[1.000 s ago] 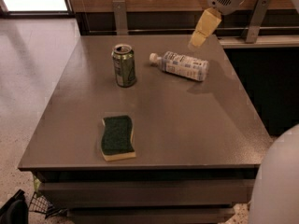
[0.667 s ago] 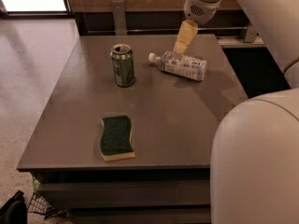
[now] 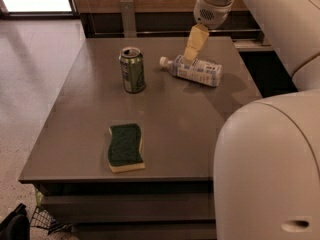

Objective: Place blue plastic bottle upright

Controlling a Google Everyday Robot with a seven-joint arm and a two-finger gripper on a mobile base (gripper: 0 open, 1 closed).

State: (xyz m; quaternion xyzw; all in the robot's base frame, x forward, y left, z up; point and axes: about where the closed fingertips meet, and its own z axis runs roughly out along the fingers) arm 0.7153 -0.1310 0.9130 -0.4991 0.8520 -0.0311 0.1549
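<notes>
The blue plastic bottle (image 3: 196,72) lies on its side at the far right of the table (image 3: 200,134). It is clear, with a white label and a white cap that points left toward the can. My gripper (image 3: 190,57) hangs from the arm at the top of the view. Its yellowish tip is just above the bottle's neck end, at or very near the bottle's surface. Whether it touches the bottle cannot be told.
A green drink can (image 3: 132,70) stands upright to the left of the bottle's cap. A green-and-yellow sponge (image 3: 125,147) lies near the table's front edge. My arm's white body (image 3: 267,164) fills the lower right. The floor lies to the left.
My gripper has moved left and down from above the table's far right corner to just over the bottle's neck. The arm now fills more of the right side. The bottle has not moved.
</notes>
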